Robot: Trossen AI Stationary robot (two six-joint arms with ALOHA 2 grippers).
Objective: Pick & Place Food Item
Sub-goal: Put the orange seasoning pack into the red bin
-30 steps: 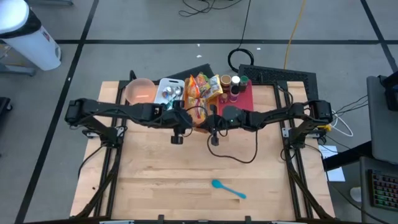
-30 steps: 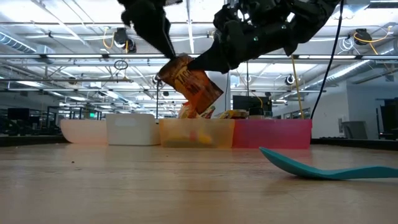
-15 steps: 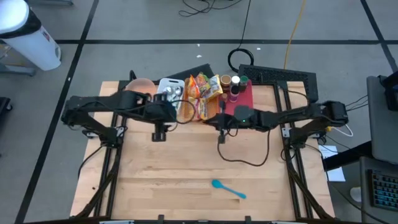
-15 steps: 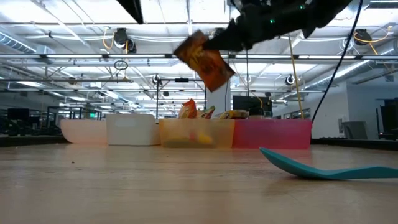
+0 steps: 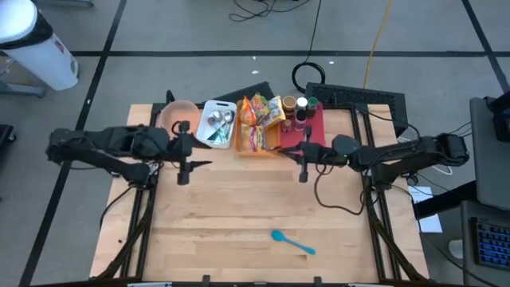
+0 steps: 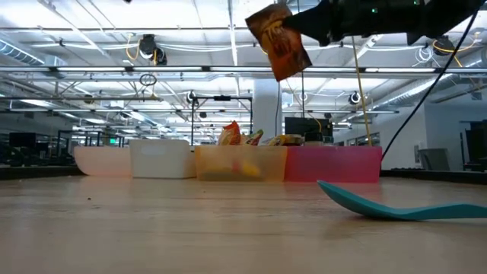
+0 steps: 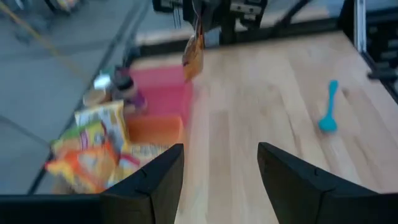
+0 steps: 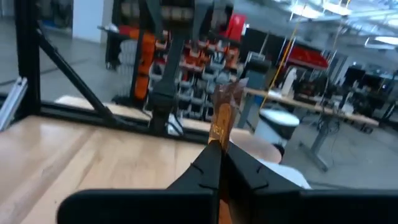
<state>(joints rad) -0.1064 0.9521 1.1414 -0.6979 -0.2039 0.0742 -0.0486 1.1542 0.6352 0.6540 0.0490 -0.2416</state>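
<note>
Snack packet [image 6: 279, 39] moved rightward, right gripper [image 5: 304, 151] pinching

Wooden table [image 5: 239, 215]: bins [image 5: 217, 125], teal spoon [image 5: 292, 241]

The wooden table [image 5: 239, 215] stood on a grey floor [image 5: 199, 32] crossed by dark tape lines, cables [image 5: 319, 48] trailing behind it. Beyond, ceiling trusses [image 6: 114, 72] carried bright lights, and a white cylinder [image 5: 36, 48] stood at one corner
</note>
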